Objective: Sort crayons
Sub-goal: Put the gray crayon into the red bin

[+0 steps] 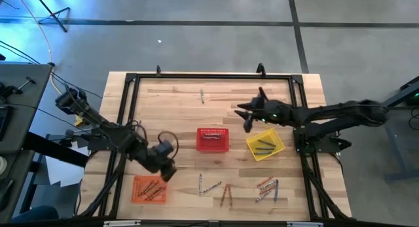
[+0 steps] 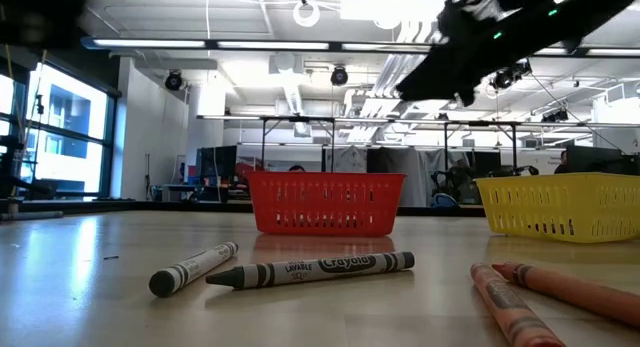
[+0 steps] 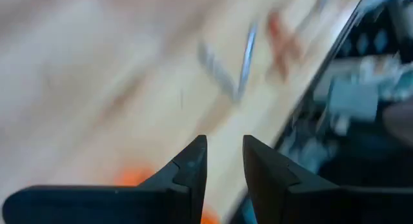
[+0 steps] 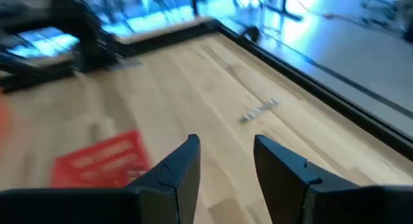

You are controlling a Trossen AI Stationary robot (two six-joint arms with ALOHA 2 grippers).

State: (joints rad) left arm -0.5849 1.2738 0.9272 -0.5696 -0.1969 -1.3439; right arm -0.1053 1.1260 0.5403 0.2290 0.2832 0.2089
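The left end effector (image 1: 167, 171) hung just above the orange basket (image 1: 149, 188), fingers parted a little and holding nothing. The right end effector (image 1: 243, 117) hovered between the red basket (image 1: 213, 140) and the yellow basket (image 1: 265, 145), fingers apart and empty. Loose crayons (image 1: 226, 191) lay on the counter (image 1: 177, 106) in front of the red basket; others lay inside all three baskets.

My table (image 1: 170, 103) is pale, smooth wood, the baskets (image 2: 325, 202) glossy plastic mesh, the crayons (image 2: 315, 270) wrapped in matt paper.
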